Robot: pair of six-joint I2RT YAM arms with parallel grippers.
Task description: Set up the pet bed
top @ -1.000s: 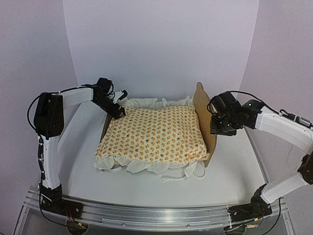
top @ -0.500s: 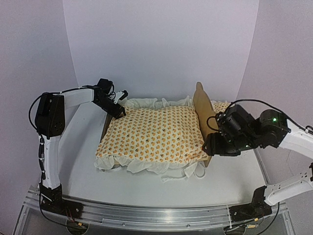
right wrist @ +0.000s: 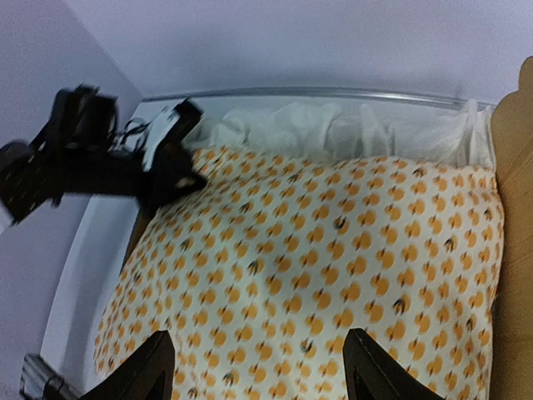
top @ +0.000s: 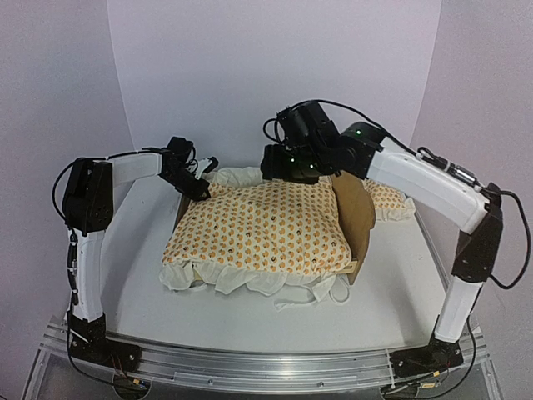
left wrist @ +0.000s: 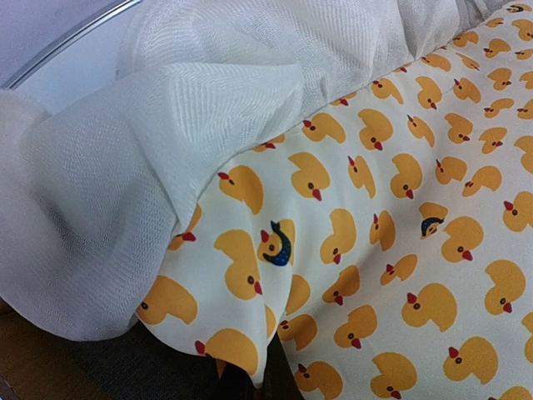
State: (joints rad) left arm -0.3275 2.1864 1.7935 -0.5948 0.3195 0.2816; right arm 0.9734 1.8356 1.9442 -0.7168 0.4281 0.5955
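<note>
The pet bed's plywood headboard (top: pixel 356 208) stands at the right and its footboard (top: pixel 177 218) at the left. A duck-print mattress cushion (top: pixel 258 229) with a white ruffle covers the frame. My left gripper (top: pixel 200 190) is at the cushion's far left corner, shut on the fabric (left wrist: pixel 241 350). The bed's dark base (left wrist: pixel 83 367) shows beneath that corner. My right gripper (top: pixel 273 165) hovers over the cushion's far edge. It is open, with the cushion (right wrist: pixel 333 275) below its fingertips (right wrist: pixel 154 371) and nothing between them. The left gripper (right wrist: pixel 171 167) and the headboard (right wrist: pixel 512 167) also appear in the right wrist view.
A small matching pillow (top: pixel 390 200) lies on the table to the right of the headboard. The cushion's white ruffle (top: pixel 250 283) spills over the bed's near side. White walls enclose the table at the back and on both sides.
My right arm swung from beside the headboard up and over to the cushion's far edge, opening wider. My left gripper closed on the cushion's corner.
</note>
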